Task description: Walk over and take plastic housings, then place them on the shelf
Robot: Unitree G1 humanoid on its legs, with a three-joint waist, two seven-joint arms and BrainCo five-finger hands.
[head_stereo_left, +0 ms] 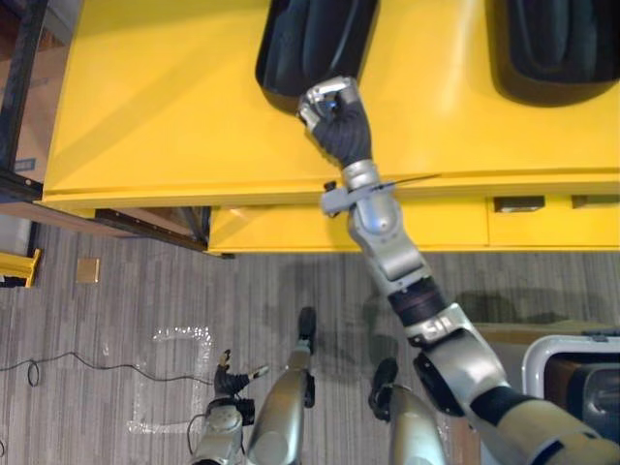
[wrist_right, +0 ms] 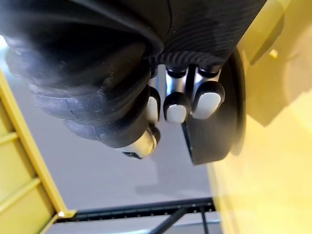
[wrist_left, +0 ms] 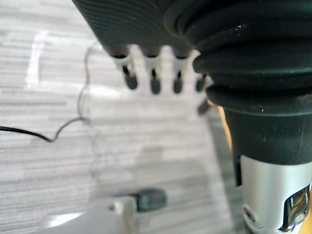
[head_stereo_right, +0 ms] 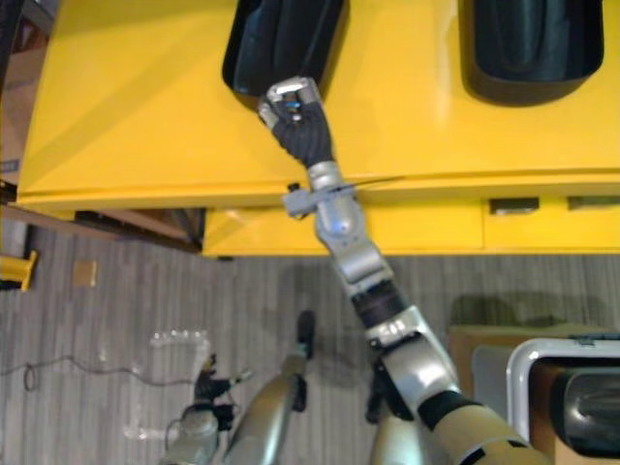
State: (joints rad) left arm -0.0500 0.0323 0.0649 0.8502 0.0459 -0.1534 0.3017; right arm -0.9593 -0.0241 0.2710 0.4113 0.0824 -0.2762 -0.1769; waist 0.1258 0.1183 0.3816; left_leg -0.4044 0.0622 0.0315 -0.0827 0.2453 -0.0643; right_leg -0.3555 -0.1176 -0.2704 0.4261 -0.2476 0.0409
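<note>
Two black plastic housings lie on the yellow table (head_stereo_left: 155, 97). My right hand (head_stereo_left: 334, 116) reaches over the table's front edge to the near end of the left housing (head_stereo_left: 310, 39). In the right wrist view its fingers (wrist_right: 207, 100) curl over that housing's (wrist_right: 214, 136) rim, with the thumb (wrist_right: 141, 144) close beside it. The other housing (head_stereo_left: 557, 44) lies untouched at the far right. My left hand (head_stereo_left: 232, 378) hangs low over the floor, its fingers (wrist_left: 153, 68) straight and holding nothing.
A black rack frame (head_stereo_left: 19, 87) stands left of the table. Yellow drawers with dark handles (head_stereo_left: 518, 203) run under the table's front. A grey-rimmed bin (head_stereo_left: 572, 368) sits at the lower right. A yellow post foot (head_stereo_left: 19, 266) stands on the floor at left.
</note>
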